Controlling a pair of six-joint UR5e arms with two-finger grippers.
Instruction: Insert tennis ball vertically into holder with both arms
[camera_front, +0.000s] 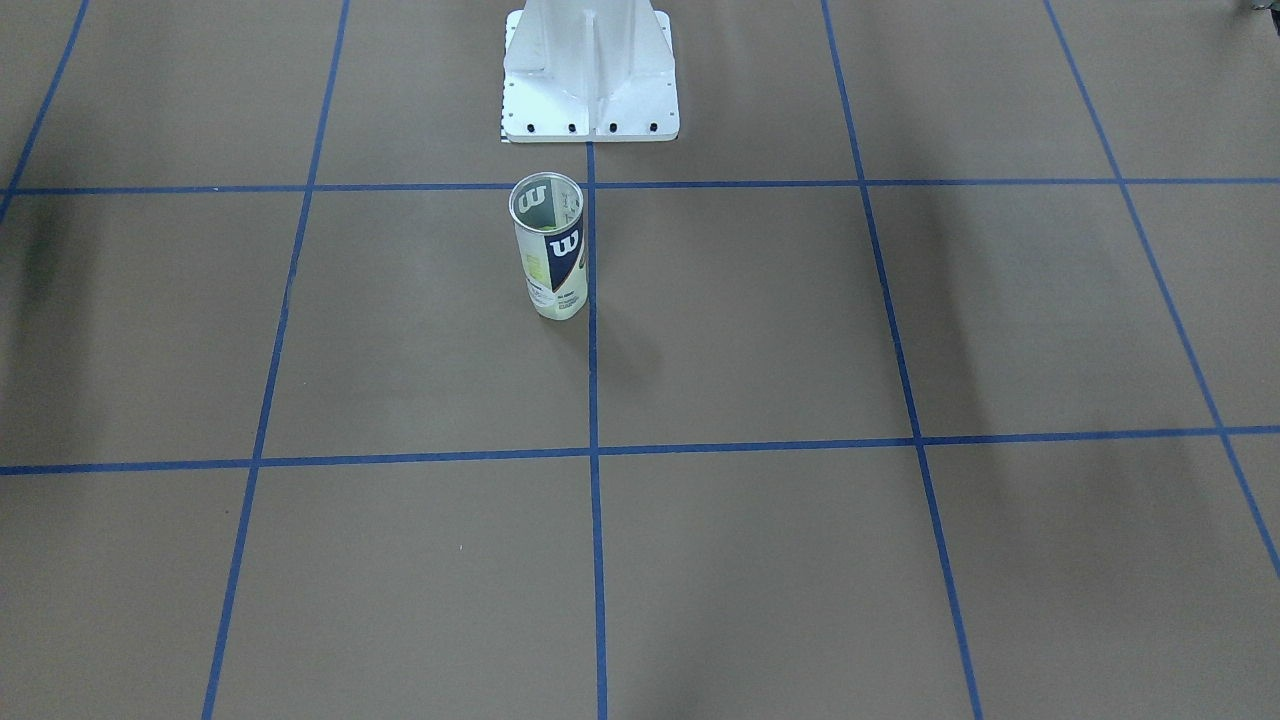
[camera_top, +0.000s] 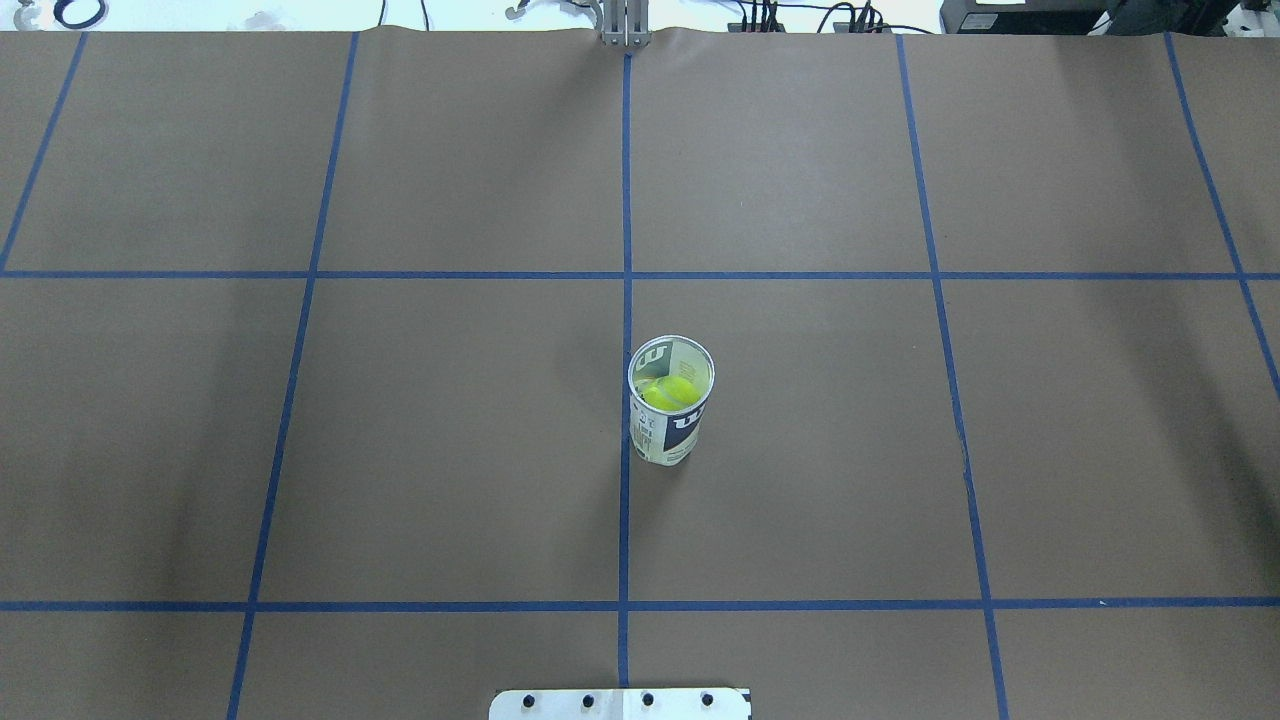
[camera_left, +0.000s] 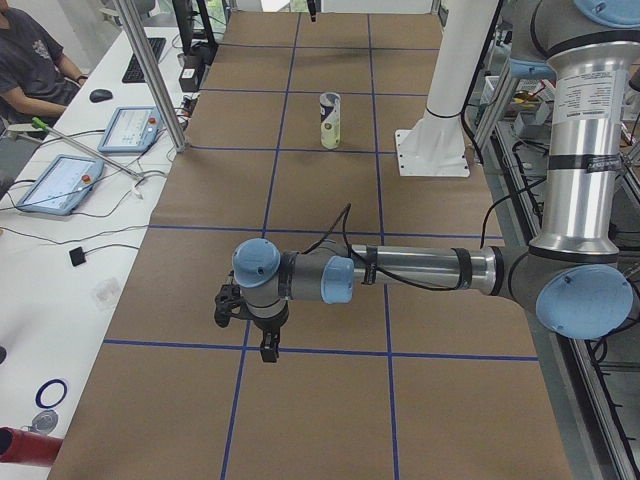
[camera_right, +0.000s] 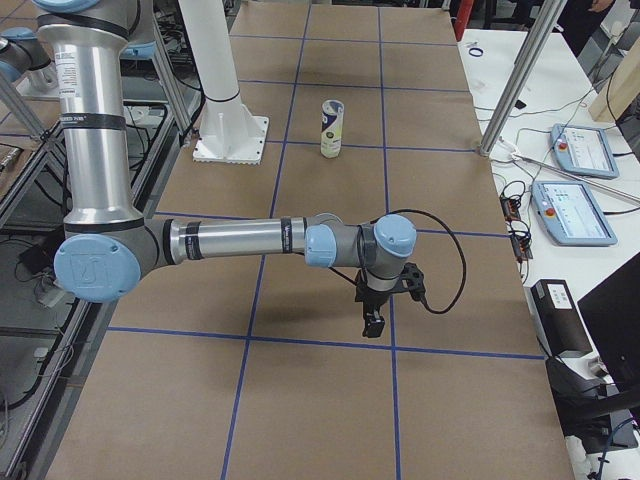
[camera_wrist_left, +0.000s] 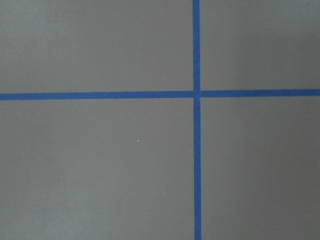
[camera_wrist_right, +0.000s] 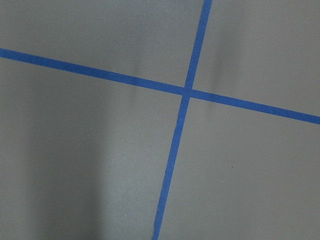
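The holder (camera_top: 670, 405), a clear can with a white and navy "W" label, stands upright near the table's middle by the centre blue line; it also shows in the front view (camera_front: 548, 250) and both side views (camera_left: 330, 120) (camera_right: 332, 128). A yellow-green tennis ball (camera_top: 672, 393) sits inside it. My left gripper (camera_left: 268, 350) hangs well above the table, far from the can, pointing down. My right gripper (camera_right: 373, 325) does the same at the other end. Both show only in the side views, so I cannot tell whether they are open or shut. The wrist views show only brown paper and blue tape.
The white pedestal base (camera_front: 590, 80) stands just behind the can on the robot's side. Side tables with tablets (camera_left: 65, 185) (camera_right: 570, 210) and cables run along the far edge. A person (camera_left: 30, 60) sits there. Blue tape (camera_top: 626, 300) grids the brown table cover.
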